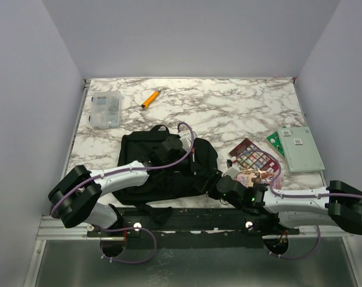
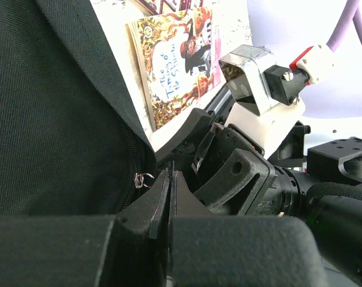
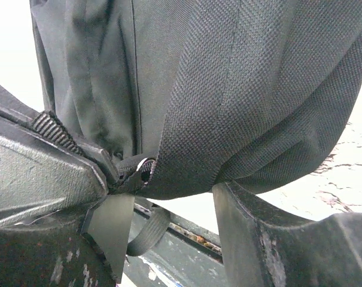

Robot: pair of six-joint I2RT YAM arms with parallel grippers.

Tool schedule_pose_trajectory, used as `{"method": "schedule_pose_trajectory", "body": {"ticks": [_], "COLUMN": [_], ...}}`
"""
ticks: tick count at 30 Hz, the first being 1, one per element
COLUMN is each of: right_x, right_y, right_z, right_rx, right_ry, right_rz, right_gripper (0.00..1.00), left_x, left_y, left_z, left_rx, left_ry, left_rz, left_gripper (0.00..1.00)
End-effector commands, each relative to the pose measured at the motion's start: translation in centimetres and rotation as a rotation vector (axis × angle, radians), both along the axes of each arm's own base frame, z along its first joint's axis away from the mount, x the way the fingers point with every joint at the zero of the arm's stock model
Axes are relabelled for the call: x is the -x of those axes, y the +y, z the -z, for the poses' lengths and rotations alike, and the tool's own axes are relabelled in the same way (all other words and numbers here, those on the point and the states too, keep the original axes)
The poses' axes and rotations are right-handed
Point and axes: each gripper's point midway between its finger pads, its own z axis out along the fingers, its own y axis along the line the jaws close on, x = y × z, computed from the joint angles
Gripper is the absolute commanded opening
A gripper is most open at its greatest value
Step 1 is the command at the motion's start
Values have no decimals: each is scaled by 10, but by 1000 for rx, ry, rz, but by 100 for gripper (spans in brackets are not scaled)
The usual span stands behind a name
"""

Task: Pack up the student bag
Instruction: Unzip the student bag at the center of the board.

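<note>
Left wrist, book [image 2: 178, 60] titled "The Taming of the Shrew", student bag [image 2: 55, 119]

The scene is enclosed on three sides by plain pale lavender-grey walls [image 1: 192, 36], which are evenly and softly lit, with no hard shadows cast. Between them a table [image 1: 228, 104] with a white marble-patterned top, veined in grey and brown, is set. Along its near edge a black mounting rail [image 1: 186, 221] is fixed, and a ribbed aluminium profile [image 1: 61, 227] is seen at the left end. Below the table edge a dull grey floor [image 1: 192, 263] is visible.
</note>
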Motion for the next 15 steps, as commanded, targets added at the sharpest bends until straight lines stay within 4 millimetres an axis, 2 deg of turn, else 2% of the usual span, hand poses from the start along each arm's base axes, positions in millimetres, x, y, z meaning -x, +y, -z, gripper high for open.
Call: {"method": "schedule_pose_trajectory", "body": {"ticks": [1,3,6,9,13,15], "right_x": [-16,-19,-17,-5,15,26], "right_y": [2,-5,-14,-11,-2,1], "right_z": [-11,-4,10,14,13,17], "right_rx": [-47,-13,46,103,144,148], "right_ry": [-30,-30,-21,-59,-117,-109], "right_rz": [104,133,131,11,-122,-163], "right_gripper": [57,48,14,1,1,1], "left_x": [0,-2,-13,-39,-91,-125], "left_y": [-4,-4,-4,1,10,12], "left_z": [-11,-11,-11,-5,2,-2], "left_rx": [28,26,8,-60,-144,-192], "left_ry": [-5,-11,-37,-68,-112,-164], "left_rz": [17,12,-31,-138,-333,-404], "left_gripper": [0,0,0,0,0,0]}}
